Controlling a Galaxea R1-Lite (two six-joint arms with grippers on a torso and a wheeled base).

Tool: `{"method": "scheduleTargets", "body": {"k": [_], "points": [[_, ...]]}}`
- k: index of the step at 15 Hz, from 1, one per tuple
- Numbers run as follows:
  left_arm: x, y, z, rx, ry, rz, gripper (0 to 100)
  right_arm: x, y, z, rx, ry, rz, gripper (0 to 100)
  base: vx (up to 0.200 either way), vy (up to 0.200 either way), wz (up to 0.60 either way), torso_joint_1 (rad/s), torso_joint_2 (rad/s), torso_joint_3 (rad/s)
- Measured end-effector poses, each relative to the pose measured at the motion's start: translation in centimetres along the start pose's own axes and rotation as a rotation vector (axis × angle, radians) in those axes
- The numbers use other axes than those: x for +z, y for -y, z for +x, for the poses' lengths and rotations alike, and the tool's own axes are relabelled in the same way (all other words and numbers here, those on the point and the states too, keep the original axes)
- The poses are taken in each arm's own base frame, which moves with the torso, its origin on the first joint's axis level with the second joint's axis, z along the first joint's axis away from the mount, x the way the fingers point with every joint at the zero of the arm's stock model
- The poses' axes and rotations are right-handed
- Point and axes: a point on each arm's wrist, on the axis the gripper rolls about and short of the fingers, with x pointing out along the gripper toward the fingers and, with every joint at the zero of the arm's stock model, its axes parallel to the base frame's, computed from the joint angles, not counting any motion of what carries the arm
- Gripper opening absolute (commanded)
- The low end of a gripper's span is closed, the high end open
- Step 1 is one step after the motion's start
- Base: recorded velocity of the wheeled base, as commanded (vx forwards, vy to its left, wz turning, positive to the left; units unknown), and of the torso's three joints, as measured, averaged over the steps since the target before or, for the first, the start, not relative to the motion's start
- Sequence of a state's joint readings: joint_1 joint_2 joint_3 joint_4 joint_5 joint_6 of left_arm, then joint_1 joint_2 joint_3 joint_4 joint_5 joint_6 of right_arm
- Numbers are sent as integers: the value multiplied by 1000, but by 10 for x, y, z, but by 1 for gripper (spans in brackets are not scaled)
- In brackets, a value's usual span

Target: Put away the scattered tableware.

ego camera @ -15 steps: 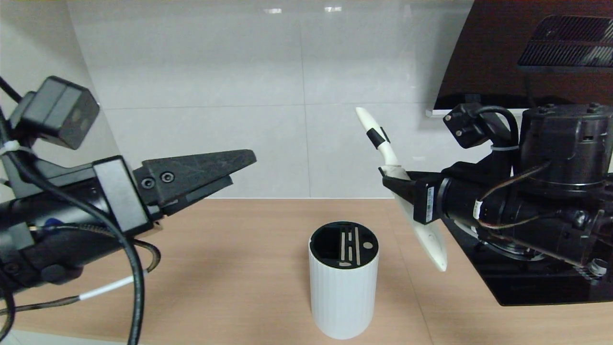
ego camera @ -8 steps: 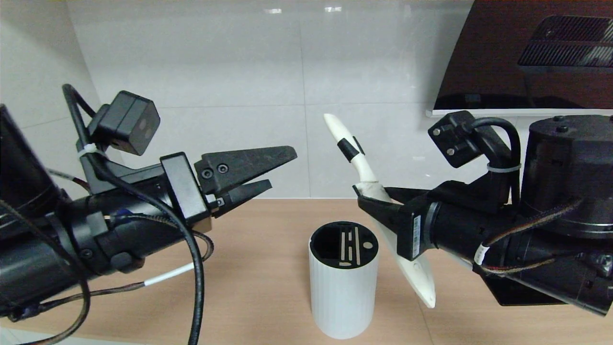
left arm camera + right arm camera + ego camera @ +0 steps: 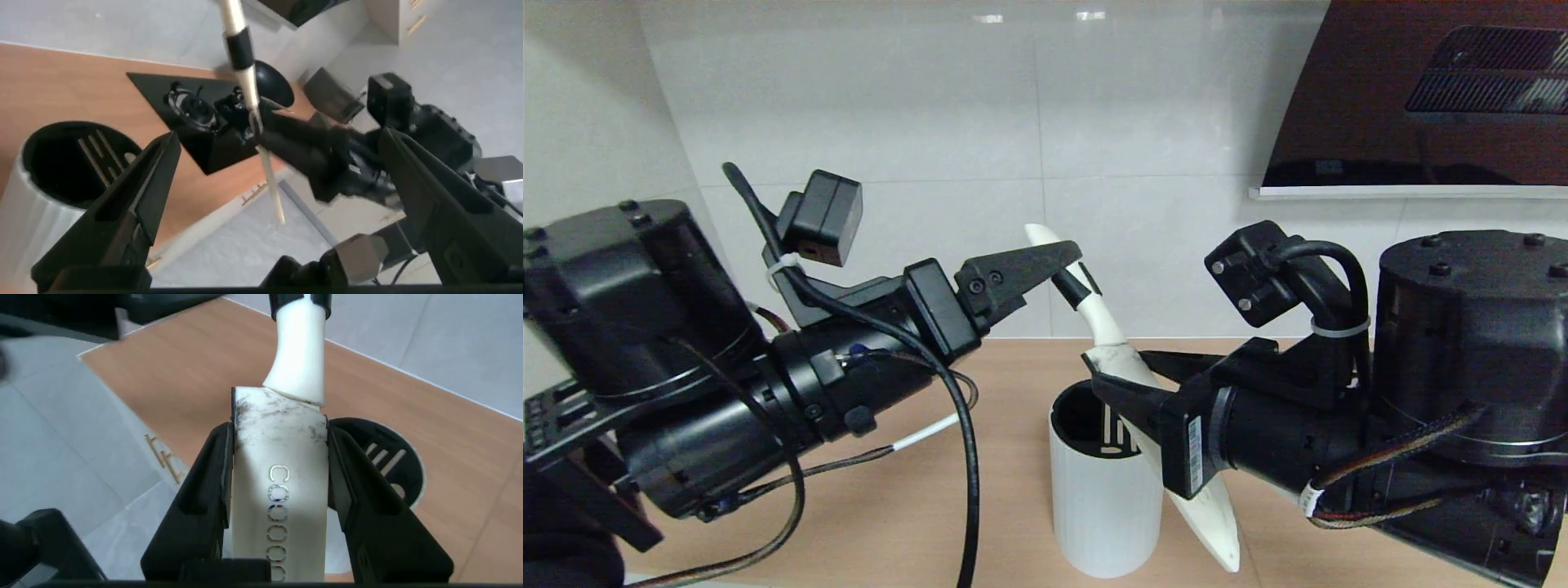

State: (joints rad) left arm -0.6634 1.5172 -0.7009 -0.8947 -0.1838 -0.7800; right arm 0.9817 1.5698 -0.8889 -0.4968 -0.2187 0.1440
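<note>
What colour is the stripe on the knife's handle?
Black stripe on a white knife; clearest in the head view.

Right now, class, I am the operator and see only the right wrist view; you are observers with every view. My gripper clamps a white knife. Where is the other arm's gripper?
Observer: The left gripper is open, with one finger on either side of the white knife's handle.
Operator: Where does the blade tip point?
Observer: Downward. The head view shows it passing the right side of the white holder, outside it.
</note>
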Motion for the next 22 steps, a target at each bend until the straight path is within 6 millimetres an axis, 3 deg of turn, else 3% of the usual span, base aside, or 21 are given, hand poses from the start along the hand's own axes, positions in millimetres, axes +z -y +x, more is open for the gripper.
{"method": "scheduleTargets", "body": {"k": [5, 14, 15, 22], "points": [[-7, -6, 14, 23, -10, -6, 100, -3, -10, 1, 37, 4, -5, 0, 0, 0, 0, 0, 0, 0], [-10, -8, 18, 31, -22, -8, 100, -14, -19, 8, 59, -19, -14, 0, 0, 0, 0, 0, 0, 0], [-11, -9, 19, 33, -24, -8, 0, -14, -19, 8, 59, -18, -14, 0, 0, 0, 0, 0, 0, 0], [-12, -11, 21, 42, -23, -9, 0, -12, -18, 7, 57, 3, -10, 0, 0, 0, 0, 0, 0, 0]]}}
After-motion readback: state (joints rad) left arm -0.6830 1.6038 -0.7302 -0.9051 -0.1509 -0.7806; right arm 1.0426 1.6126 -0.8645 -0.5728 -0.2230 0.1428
